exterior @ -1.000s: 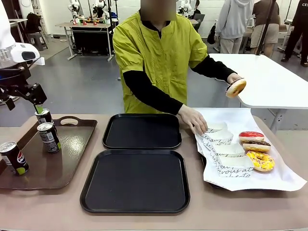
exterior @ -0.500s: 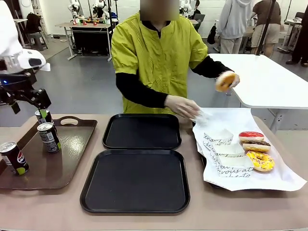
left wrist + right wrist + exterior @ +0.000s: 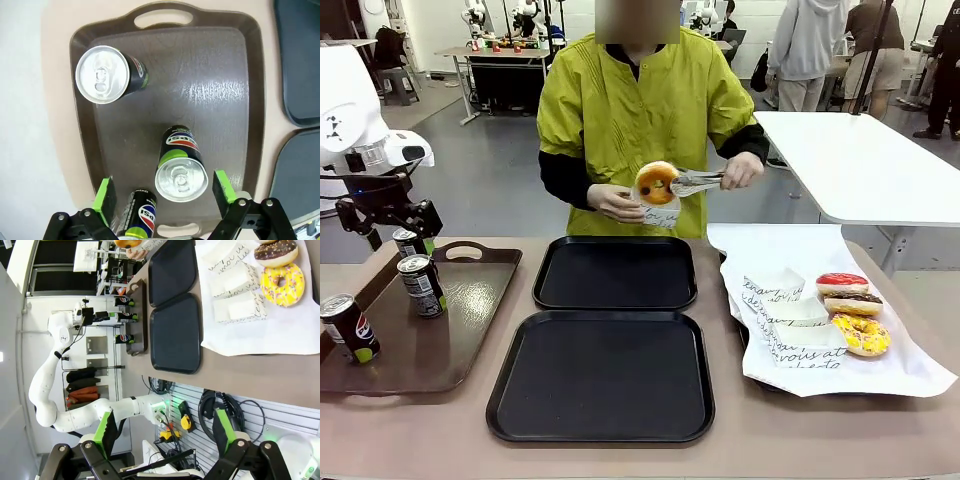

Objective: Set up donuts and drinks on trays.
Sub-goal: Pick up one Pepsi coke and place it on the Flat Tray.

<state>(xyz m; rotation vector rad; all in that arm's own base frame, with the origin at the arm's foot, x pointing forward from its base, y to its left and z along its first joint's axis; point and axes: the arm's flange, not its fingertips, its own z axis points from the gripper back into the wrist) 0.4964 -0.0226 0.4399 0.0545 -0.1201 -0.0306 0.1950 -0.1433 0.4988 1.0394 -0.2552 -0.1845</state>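
**First donut meets its box while both trays wait bare**

On the desk (image 3: 400, 440), the two black trays (image 3: 615, 272) lie at the centre, one toward 12 o'clock and one toward 6 o'clock, and neither holds anything yet. The brown tray (image 3: 470, 345) at 9 o'clock carries all three cans (image 3: 421, 285). The white paper (image 3: 905, 375) at 3 o'clock carries three iced donuts (image 3: 861, 335) beside a cluster of empty boxes (image 3: 798, 312).

The person (image 3: 640, 110) stands at 12 o'clock. A second ago they held a ring donut (image 3: 656, 182) out toward 2 o'clock while the other hand (image 3: 610, 200) reached into the boxes. Now the donut is at chest height above the far tray, pinched in tongs (image 3: 698, 181) over a box (image 3: 660, 213) held in that hand. Boxing looks to be the step in hand, so the first serving seems close to reaching a tray.

The left claw (image 3: 164, 191) hangs over the cans with its jaws wide and empty. It has drifted a little toward the centre without closing, and no drink has been lifted. The right claw (image 3: 164, 431), also wide and empty, waits well clear of the desk.
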